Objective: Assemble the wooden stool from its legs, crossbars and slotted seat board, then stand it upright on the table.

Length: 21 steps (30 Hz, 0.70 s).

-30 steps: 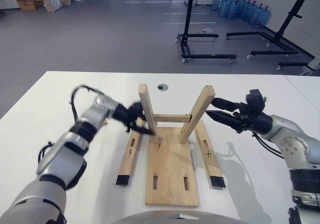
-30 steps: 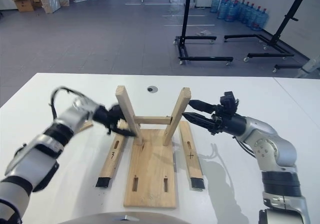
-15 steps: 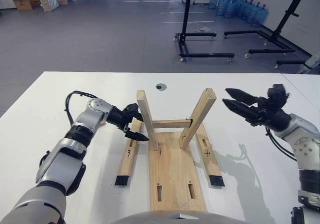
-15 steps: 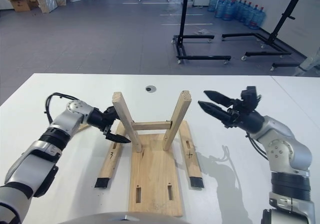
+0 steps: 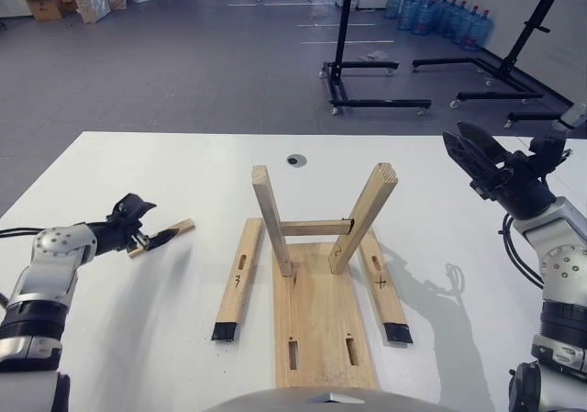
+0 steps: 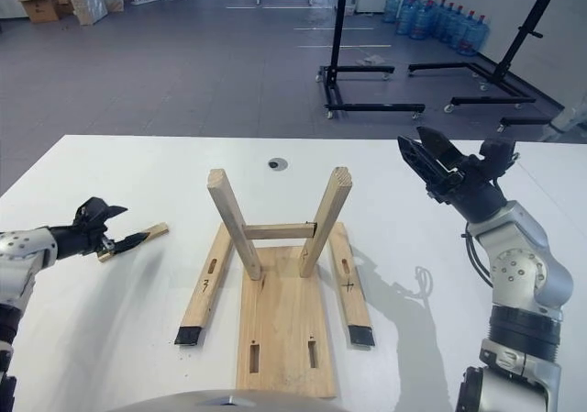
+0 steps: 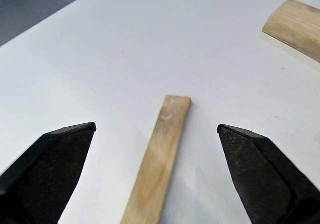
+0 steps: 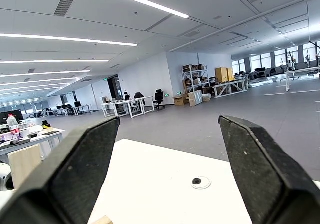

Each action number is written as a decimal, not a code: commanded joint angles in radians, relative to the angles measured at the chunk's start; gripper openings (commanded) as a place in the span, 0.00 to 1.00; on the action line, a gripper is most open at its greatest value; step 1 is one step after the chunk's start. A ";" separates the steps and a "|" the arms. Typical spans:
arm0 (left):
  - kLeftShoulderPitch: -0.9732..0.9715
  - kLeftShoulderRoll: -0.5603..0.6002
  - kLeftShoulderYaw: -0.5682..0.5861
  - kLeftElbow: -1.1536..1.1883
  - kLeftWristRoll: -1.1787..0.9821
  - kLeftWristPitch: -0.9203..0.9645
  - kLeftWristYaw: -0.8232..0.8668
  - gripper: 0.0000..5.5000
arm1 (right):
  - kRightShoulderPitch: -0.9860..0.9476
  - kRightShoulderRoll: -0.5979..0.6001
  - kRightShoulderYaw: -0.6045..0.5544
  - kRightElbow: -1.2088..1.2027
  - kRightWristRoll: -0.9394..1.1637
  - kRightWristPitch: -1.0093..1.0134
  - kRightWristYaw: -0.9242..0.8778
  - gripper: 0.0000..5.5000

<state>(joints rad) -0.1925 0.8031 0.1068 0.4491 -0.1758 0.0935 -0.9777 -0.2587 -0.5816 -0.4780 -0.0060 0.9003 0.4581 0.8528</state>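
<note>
My left claw (image 7: 156, 127) sits low over the white table (image 5: 83, 164), out on my left side and well apart from the stool parts. Its two black fingers (image 7: 55, 159) are spread wide. A loose crossbar (image 7: 160, 154) lies flat on the table in the gap between them, running in toward my palm. Neither fingertip touches it; there is bare table on both sides of the strip.

My right claw (image 6: 411, 136) is up in the air on my right, above the table's far right part and away from all the wood. Its fingers are also spread wide, with nothing between them and nothing touching them.

The slotted seat board (image 5: 321, 329) lies flat in the middle of the table, with two slots showing at its near end. Two legs stand on its far end, the left one (image 5: 271, 219) and the right one (image 5: 365, 217), leaning outward from each other. A fitted crossbar (image 5: 316, 228) joins them partway up. Two more legs lie flat just beside the board, one along its left edge (image 5: 240, 274) and one along its right edge (image 5: 381, 283), each with a black tip at the near end.
</note>
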 commanded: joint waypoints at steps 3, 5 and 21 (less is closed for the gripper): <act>0.019 0.040 0.041 0.058 -0.045 0.042 -0.074 0.81 | -0.029 -0.013 0.024 0.021 -0.009 0.021 0.009 0.67; 0.000 0.045 0.028 0.113 -0.019 0.024 -0.069 0.81 | -0.032 -0.010 0.033 0.023 -0.009 0.023 0.019 0.67; -0.076 0.024 -0.082 0.307 0.063 -0.019 -0.186 0.73 | -0.034 0.007 0.099 0.016 -0.028 0.036 0.049 0.67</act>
<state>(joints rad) -0.2843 0.8240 0.0454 0.7447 -0.1362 0.0660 -1.1466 -0.2830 -0.5680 -0.3910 0.0262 0.8822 0.4792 0.8990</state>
